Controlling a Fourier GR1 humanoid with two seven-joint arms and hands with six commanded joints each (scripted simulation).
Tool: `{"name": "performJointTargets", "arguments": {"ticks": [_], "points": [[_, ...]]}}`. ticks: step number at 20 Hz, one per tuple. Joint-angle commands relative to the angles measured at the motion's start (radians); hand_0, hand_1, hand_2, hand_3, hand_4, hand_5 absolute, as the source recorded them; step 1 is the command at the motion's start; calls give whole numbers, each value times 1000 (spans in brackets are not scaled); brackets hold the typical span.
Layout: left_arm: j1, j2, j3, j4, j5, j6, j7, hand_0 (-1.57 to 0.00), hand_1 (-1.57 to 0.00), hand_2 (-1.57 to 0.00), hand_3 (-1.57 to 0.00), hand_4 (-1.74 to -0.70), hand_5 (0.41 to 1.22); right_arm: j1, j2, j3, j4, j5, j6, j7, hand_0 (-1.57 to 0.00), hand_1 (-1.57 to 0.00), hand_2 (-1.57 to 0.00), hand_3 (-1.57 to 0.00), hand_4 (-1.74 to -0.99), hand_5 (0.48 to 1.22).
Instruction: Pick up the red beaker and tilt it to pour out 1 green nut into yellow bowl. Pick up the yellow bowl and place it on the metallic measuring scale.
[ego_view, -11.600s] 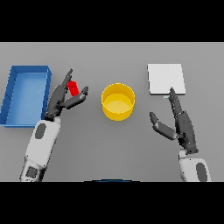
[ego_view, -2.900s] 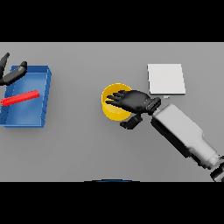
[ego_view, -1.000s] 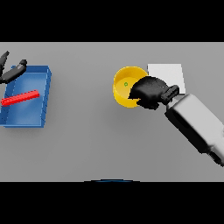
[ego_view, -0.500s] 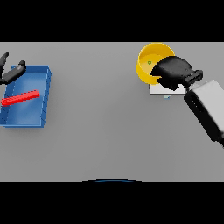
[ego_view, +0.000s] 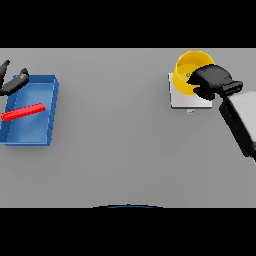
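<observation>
The yellow bowl (ego_view: 187, 67) is held tilted over the metallic measuring scale (ego_view: 181, 100) at the far right, with my right hand (ego_view: 212, 81) curled round its near rim. A small green nut (ego_view: 188, 75) shows inside the bowl. The red beaker (ego_view: 23, 112) lies on its side in the blue bin (ego_view: 47, 117) at the left. My left hand (ego_view: 12, 82) hovers at the left edge, just beyond the bin's far corner, fingers relaxed and holding nothing.
The blue bin takes up the left side of the grey table. My right forearm (ego_view: 240, 120) reaches in from the right edge.
My right hand has carried the yellow bowl from the middle of the table to the right and over the scale. The left hand has put the red beaker in the blue bin.
</observation>
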Motion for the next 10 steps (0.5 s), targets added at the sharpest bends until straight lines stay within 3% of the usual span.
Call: {"name": "performJointTargets", "arguments": {"ticks": [1, 6, 10], "points": [[-6, 2, -3, 8, -9, 2, -5, 1, 1, 1, 1, -858, 802, 0, 8, 0, 13, -2, -2, 3, -1571, -1571, -1413, -1317, -1741, 1221], [3, -3, -8, 6, -12, 5, -4, 1, 1, 1, 1, -851, 802, -13, 25, -2, 106, 5, -36, -14, -1571, -1571, -1380, -1392, -1741, 1221], [-4, 8, -5, 15, -10, -8, -10, 1, 1, 1, 1, -844, 783, -10, 29, -11, 121, 24, -36, -19, -1571, -1571, -1374, -1448, -1741, 1221]]}}
